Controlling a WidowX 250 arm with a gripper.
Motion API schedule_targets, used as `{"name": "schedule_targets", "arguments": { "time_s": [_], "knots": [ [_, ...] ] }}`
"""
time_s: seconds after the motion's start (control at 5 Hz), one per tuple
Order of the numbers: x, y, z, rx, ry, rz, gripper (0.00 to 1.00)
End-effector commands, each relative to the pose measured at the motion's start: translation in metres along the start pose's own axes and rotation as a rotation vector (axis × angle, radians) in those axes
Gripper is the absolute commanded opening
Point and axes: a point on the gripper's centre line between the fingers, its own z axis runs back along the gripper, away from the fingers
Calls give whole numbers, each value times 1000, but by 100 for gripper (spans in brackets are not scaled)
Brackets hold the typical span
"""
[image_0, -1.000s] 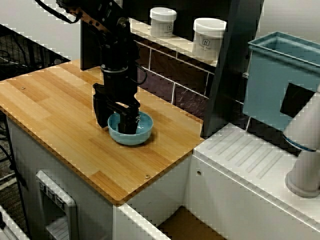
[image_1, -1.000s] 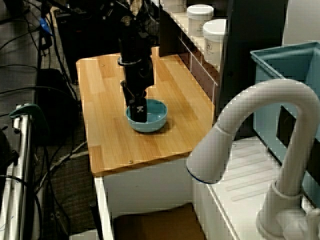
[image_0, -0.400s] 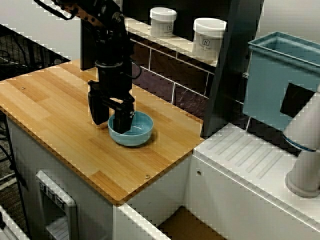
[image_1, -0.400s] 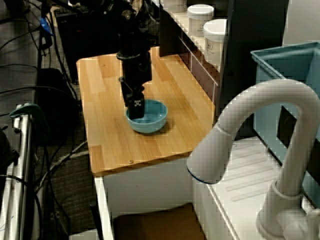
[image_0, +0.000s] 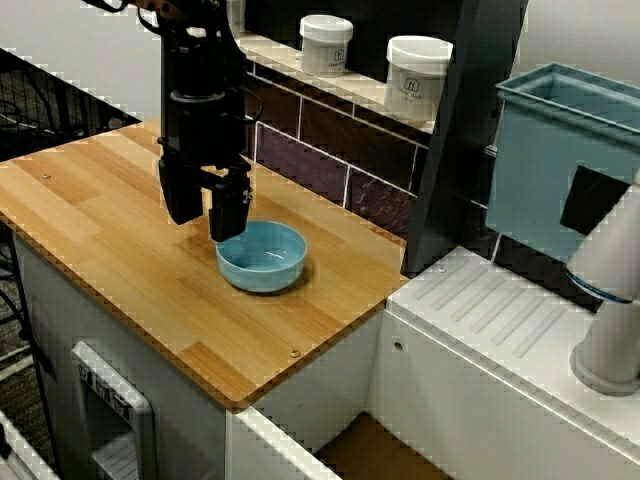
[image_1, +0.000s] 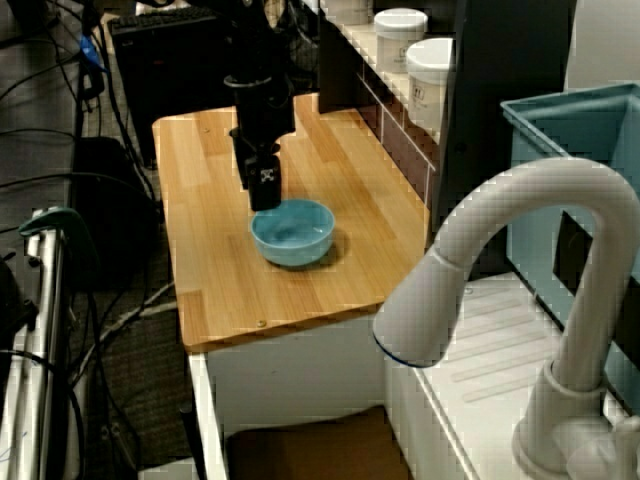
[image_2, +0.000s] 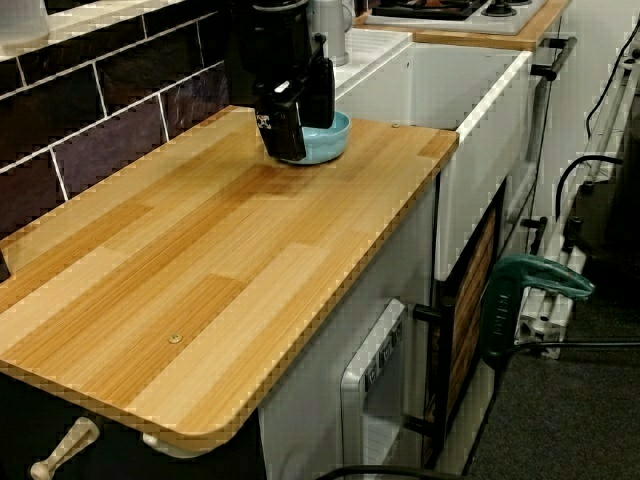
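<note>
Gripper (image_0: 204, 212) spread, empty, hovers over table (image_0: 100, 220) just beside blue bowl (image_0: 262, 258) rim, not touching. Bowl upright near table end beside white drainboard (image_0: 500, 312), midway between front edge and tiled wall (image_0: 320, 140).

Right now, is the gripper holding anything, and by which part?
Nothing is held. The gripper hangs open and empty over the edge of the blue bowl, which sits on the wooden counter.

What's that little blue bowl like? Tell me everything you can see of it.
The bowl is small, round, light blue, glossy like glazed ceramic, and looks empty. It stands upright on the wooden counter. The open gripper hangs just above its rim, apparently not touching it.
</note>
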Motion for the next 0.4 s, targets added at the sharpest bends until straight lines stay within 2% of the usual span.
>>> {"name": "schedule_targets", "arguments": {
  "time_s": [0.0,0.2],
  "knots": [
    [5,15,27,-7,-63,2,100],
    [5,17,28,-15,-64,10,100]
  ]
}}
